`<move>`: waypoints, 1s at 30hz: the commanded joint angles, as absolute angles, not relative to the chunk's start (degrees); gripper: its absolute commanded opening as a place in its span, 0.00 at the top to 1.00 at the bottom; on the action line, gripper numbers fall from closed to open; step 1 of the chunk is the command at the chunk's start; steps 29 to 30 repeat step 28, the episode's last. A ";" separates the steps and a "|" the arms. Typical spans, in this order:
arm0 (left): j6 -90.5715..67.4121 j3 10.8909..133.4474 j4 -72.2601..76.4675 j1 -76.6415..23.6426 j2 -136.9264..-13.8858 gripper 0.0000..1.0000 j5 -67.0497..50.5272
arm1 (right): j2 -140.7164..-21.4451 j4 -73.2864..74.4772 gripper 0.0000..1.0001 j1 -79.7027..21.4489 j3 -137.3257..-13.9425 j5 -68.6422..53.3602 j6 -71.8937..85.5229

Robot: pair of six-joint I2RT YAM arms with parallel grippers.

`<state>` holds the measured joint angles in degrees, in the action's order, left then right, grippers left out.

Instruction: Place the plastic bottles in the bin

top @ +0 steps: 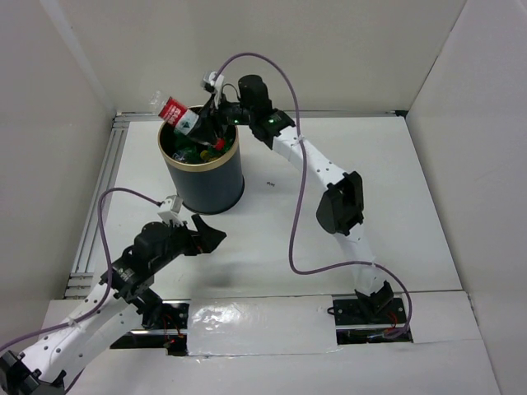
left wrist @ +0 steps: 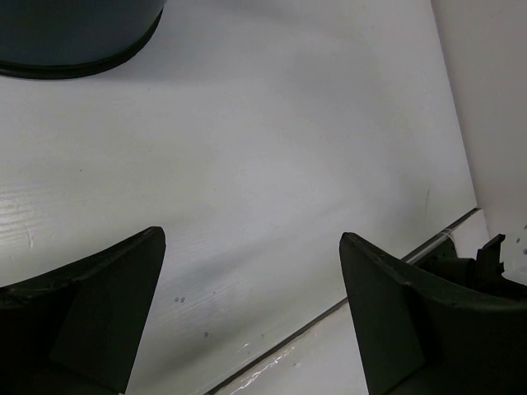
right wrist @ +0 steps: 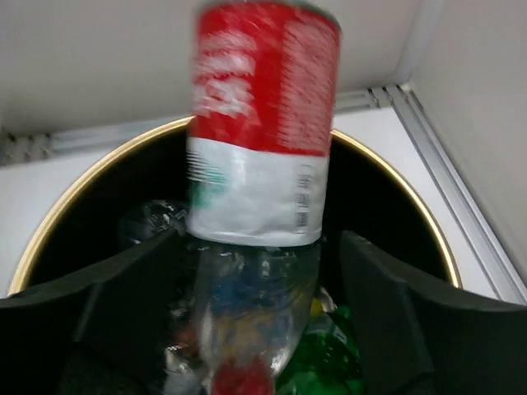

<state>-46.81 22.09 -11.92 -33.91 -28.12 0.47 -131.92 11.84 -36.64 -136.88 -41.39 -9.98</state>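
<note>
1. A white table top (top: 387,189) fills the floor of the scene, matte and lightly scuffed.
2. Plain white walls box it in: a left panel (top: 49,123), a back panel (top: 329,49) and a right panel (top: 482,132).
3. A grooved aluminium rail (top: 95,206) runs along the table's left edge, and a second rail (top: 346,113) runs along the foot of the back panel.
4. A small dark mark (top: 269,183) sits near the middle of the table, with a fainter one (top: 421,173) towards the right wall.
5. A wrinkled, glossy sheet of film (top: 263,327) lies flat on the near ledge.
6. In the left wrist view, tiny dark specks (left wrist: 178,300) dot the surface beside a thin dark seam (left wrist: 329,311).
</note>
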 commanded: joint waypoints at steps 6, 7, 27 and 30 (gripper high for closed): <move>-46.76 21.80 -11.69 -34.19 -26.19 0.00 0.00 | -126.22 11.59 0.00 -37.45 -141.33 -33.33 -11.07; -46.24 22.41 -11.69 -34.19 -26.19 0.00 0.00 | -125.17 12.65 0.00 -36.48 -141.33 -31.83 -11.07; -37.45 29.96 -1.49 -37.43 -45.08 0.00 -8.61 | -66.38 26.45 0.00 -15.92 -66.32 4.39 -10.20; -36.92 30.58 -1.49 -38.05 -46.04 0.00 -7.31 | -62.53 25.32 0.00 -14.95 -63.75 4.39 -9.59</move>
